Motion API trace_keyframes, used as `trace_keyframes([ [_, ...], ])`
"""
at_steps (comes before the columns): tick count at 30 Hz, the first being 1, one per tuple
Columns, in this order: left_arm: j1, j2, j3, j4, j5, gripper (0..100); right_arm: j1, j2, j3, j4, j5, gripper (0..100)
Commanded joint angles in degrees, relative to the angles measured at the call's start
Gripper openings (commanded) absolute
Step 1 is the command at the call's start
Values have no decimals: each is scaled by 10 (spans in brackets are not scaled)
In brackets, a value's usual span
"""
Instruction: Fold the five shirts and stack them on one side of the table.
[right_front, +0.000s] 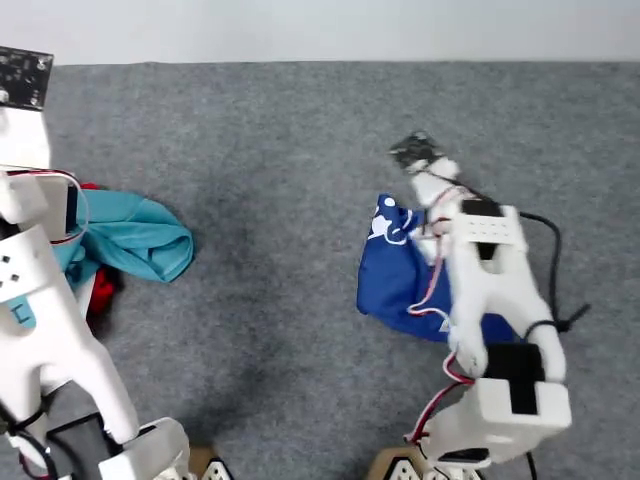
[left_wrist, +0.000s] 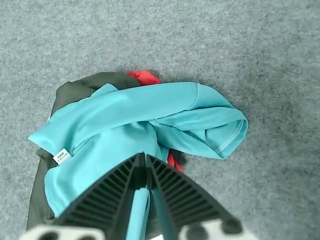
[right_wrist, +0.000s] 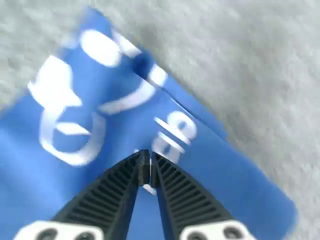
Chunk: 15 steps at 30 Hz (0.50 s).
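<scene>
Our right pincer (right_wrist: 145, 153) is clamped on the blue printed shirt (right_wrist: 215, 165) beneath it. Our left pincer (left_wrist: 145, 156) hovers shut and empty above the teal shirt (left_wrist: 125, 110) heaped ahead. Both seem light and floppy, so we judge hems grip best.

the bench (right_front: 290, 130) has a rough, matt grey felt-like covering. the teal shirt (left_wrist: 145, 107) and blue shirt (right_wrist: 60, 180) are smooth, soft cloth. the fingers (left_wrist: 110, 192) are matt black ribbed plastic.

Robotics lab bench: grey felt-like table cover (right_front: 300, 150); white plastic right arm (right_front: 490, 290) at 4 o'clock, white plastic left arm (right_front: 50, 330) at 8 o'clock, wiring exposed; bare black circuit board (right_front: 22, 78) at 10 o'clock; plain pale wall (right_front: 320, 30) at 12 o'clock.
</scene>
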Motion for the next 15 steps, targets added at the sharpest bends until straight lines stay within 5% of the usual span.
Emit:
trace_keyframes([
  [1,-1,-18,0,-11,-6,5,-47,5,-33,-25,-19,14],
  [9,-2,-19,0,-10,-5,5,-78,148,-123,-81,-33,14],
  [15,-2,-19,0,-10,-5,5,-75,150,-261,91,-70,14],
])
